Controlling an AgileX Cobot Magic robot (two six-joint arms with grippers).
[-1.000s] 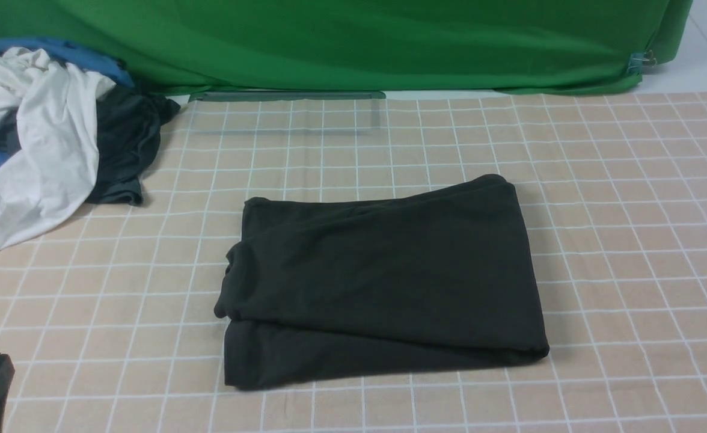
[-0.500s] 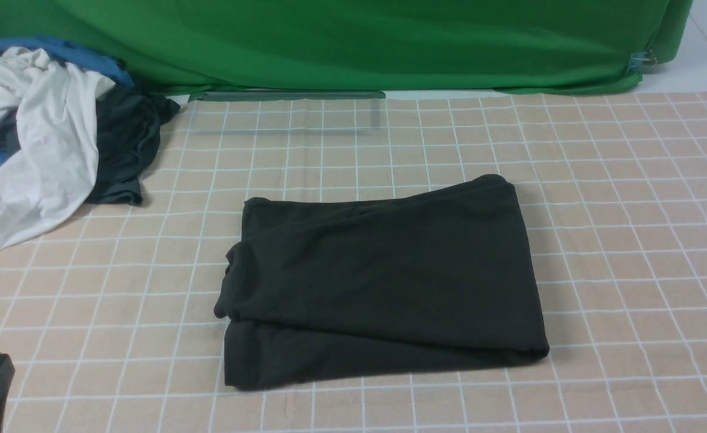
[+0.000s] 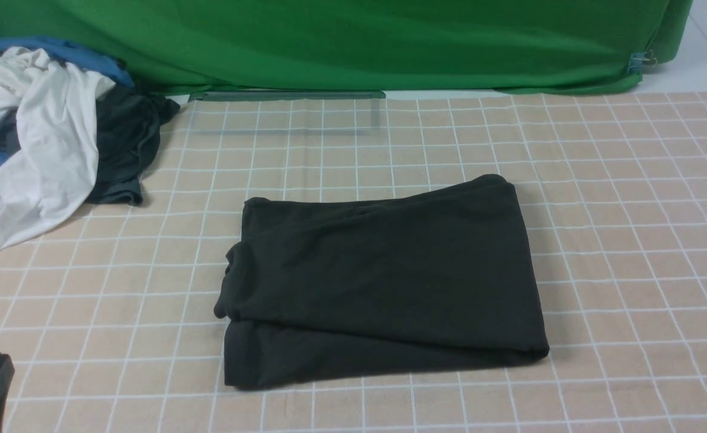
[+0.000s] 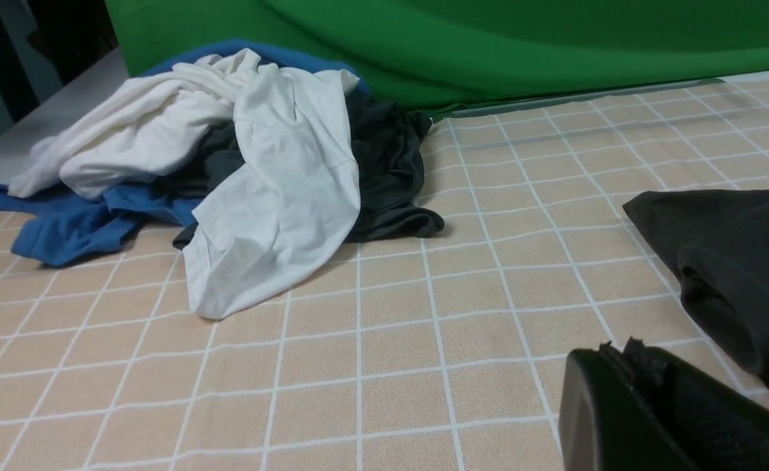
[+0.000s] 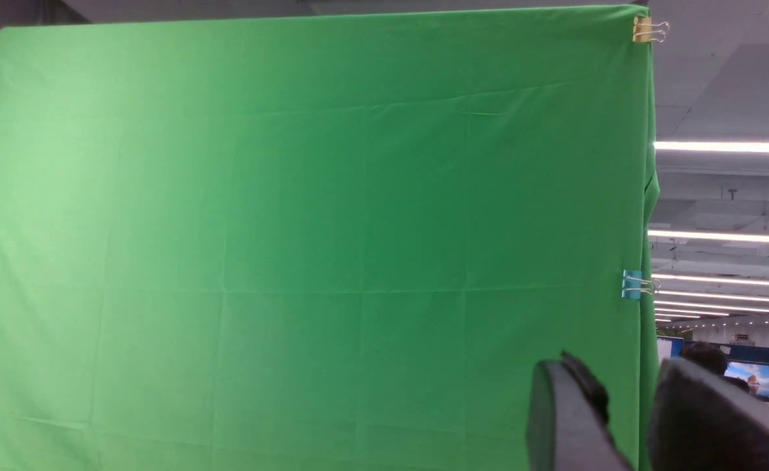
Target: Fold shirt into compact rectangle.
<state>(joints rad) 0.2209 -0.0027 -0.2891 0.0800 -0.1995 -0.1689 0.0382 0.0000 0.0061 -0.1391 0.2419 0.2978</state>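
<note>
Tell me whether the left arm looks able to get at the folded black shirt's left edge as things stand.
Probably yes. The left gripper sits low over the checked tablecloth, jaws shut, beside the black shirt, with only bare cloth between them. The clothes pile lies farther back, clear of that path.

The left gripper [image 4: 626, 366] has matte black rounded fingers; the right gripper [image 5: 633, 418] has the same dark, thick, soft-edged pads [image 5: 564, 418].

Checked beige table cloth [image 3: 630, 240], folded black shirt [image 3: 383, 276] centre, heap of clothes [image 3: 47, 138] far left corner
</note>
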